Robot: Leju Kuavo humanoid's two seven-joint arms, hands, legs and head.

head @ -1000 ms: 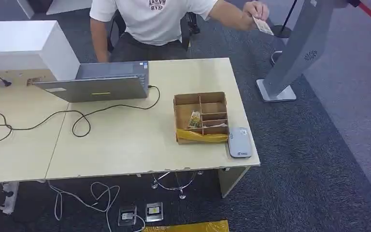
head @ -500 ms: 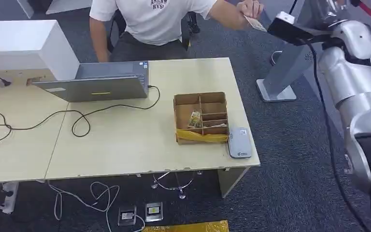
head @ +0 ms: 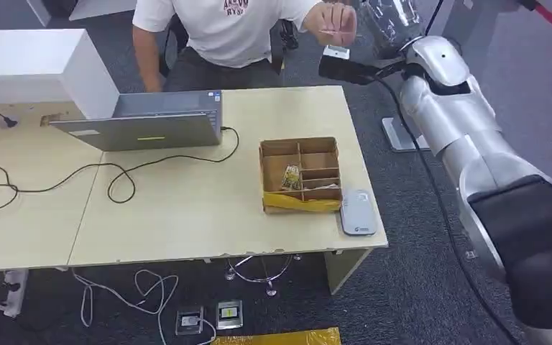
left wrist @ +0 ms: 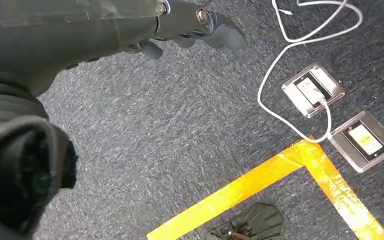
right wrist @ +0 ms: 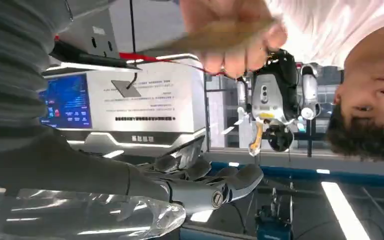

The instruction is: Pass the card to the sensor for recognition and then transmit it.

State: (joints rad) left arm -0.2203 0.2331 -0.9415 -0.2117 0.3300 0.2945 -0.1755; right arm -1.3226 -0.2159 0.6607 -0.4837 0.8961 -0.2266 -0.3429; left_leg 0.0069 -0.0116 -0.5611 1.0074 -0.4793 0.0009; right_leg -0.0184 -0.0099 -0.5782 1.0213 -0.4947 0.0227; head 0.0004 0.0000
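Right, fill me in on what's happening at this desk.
A seated person's hand holds out a card toward the robot. The right hand is raised in front of it, fingers apart, holding nothing; the card has not been taken yet. The left hand hangs over the carpet. On the desk sit a laptop, a divided box and the sensor beside it.

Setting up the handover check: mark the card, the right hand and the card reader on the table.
card [right wrist: 215, 36], right wrist view, middle of its blurred face in the person's fingers.
right hand [right wrist: 200, 182], right wrist view, palm, holding nothing.
card reader [head: 357, 211], head view, centre of its grey top, beside the cardboard box.
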